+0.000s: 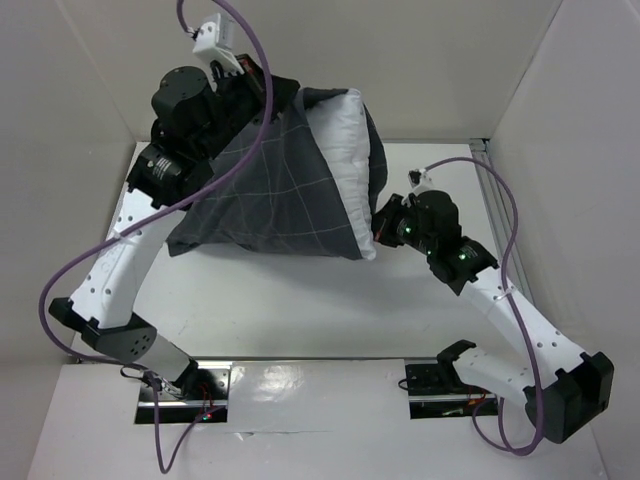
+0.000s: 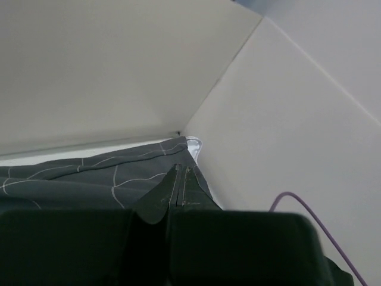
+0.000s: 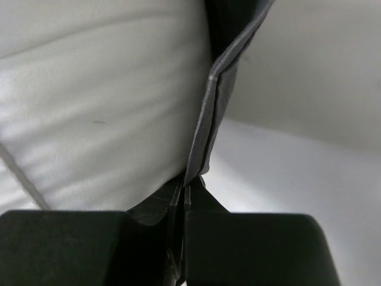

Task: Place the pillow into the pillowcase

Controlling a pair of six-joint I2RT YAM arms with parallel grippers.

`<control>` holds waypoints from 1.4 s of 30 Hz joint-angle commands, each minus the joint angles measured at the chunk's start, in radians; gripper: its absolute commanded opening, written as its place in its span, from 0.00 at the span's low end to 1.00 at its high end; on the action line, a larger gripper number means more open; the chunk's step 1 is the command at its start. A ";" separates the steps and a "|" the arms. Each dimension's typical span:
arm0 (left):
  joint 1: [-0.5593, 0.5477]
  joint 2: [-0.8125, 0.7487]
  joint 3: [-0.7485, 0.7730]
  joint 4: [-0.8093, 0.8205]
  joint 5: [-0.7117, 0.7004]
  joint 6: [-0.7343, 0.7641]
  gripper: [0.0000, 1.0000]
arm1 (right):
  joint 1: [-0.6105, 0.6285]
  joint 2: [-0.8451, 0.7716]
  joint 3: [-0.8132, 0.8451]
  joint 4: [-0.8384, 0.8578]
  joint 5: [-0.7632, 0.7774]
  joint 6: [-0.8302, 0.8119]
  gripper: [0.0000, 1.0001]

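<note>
The left arm reaches up and back toward the rear wall [image 1: 420, 60]. Its left gripper [image 2: 180, 182] has the jaws pressed together, with only a thin line between them, and it pinches a fold of the pillowcase [image 1: 265, 190] at a high corner. From this corner the dark grey cloth with the pale grid lines hangs down and spreads like a tent; its lower edge hangs above the white table [image 1: 300, 310]. In the left wrist view, a small white corner of the pillow [image 2: 195, 143] shows just past the edge of the cloth.

The pillow [image 1: 345, 150] is partly inside the pillowcase. Its long white side comes out of the open right side of the case and stands tilted, and grey cloth is also visible behind it.

On the right, the right gripper [image 1: 382, 230] is low, at the bottom right corner of the bundle. Its jaws are closed tight on the hem of the pillowcase [image 3: 217, 83], which goes down between the fingertips. The white pillow [image 3: 89, 107] lies directly to the left of this hem and touches it.
</note>
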 commanded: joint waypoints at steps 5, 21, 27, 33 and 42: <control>-0.013 0.157 0.013 -0.131 0.291 0.082 0.00 | -0.008 -0.072 -0.256 0.161 -0.083 0.092 0.00; -0.329 0.535 0.097 -0.332 -0.067 0.283 0.02 | -0.008 -0.068 -0.579 0.306 -0.060 0.192 0.00; -0.352 0.523 0.160 -0.341 -0.068 0.292 0.53 | -0.008 -0.088 -0.590 0.306 -0.060 0.201 0.00; -0.383 0.552 0.217 -0.378 -0.127 0.422 0.74 | -0.008 -0.088 -0.600 0.306 -0.060 0.201 0.00; -0.456 0.601 0.131 -0.222 -0.391 0.695 0.91 | -0.008 -0.088 -0.610 0.306 -0.078 0.210 0.00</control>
